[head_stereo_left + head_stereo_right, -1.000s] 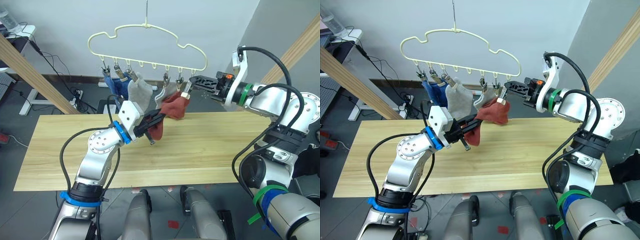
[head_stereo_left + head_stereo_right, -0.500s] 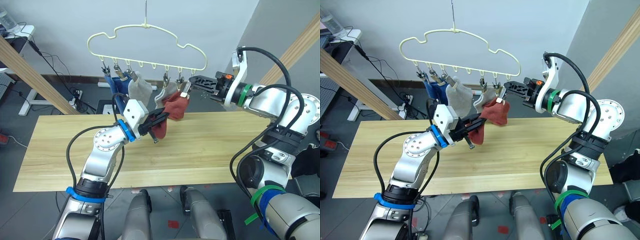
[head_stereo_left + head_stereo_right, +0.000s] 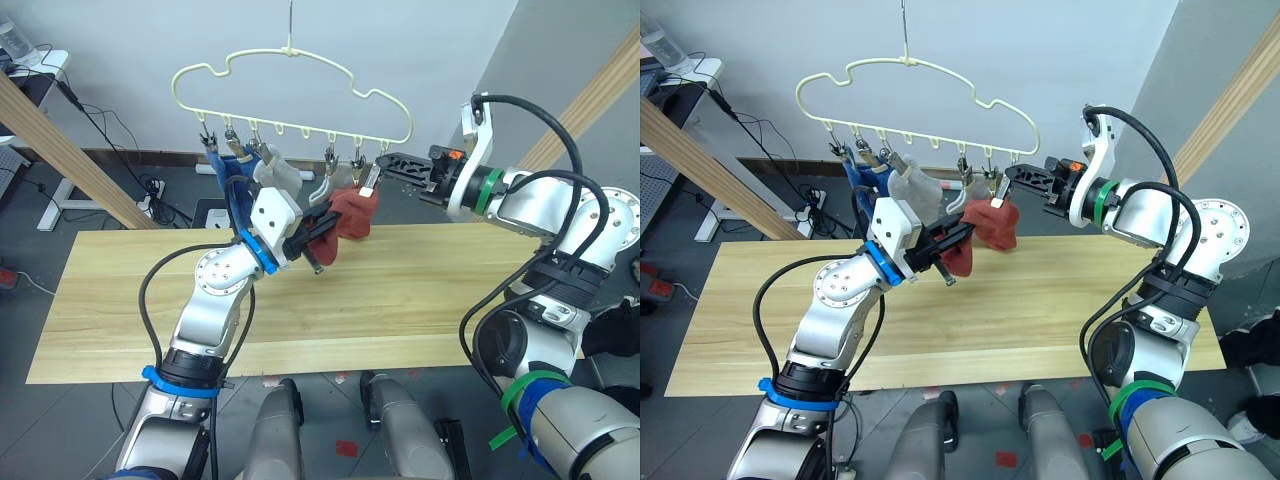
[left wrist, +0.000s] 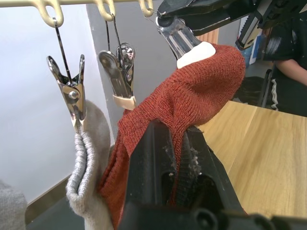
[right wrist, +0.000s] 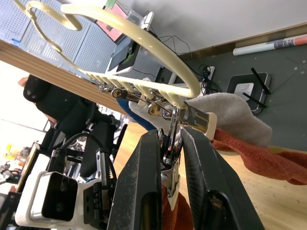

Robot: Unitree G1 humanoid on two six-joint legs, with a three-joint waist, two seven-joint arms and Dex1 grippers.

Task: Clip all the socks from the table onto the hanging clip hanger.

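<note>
We see the left hand (image 4: 175, 158) clamped on a red sock (image 4: 192, 91) above the surface (image 3: 420, 290). The right hand (image 5: 171, 158) pinches a clip (image 5: 173, 125) on the hanger (image 3: 290, 60); its lower end is hidden.

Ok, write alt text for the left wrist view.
The left gripper pinches a rust-red sock below the clip hanger's metal clips, beside a hanging grey sock. The right gripper squeezes the end clip.
</note>
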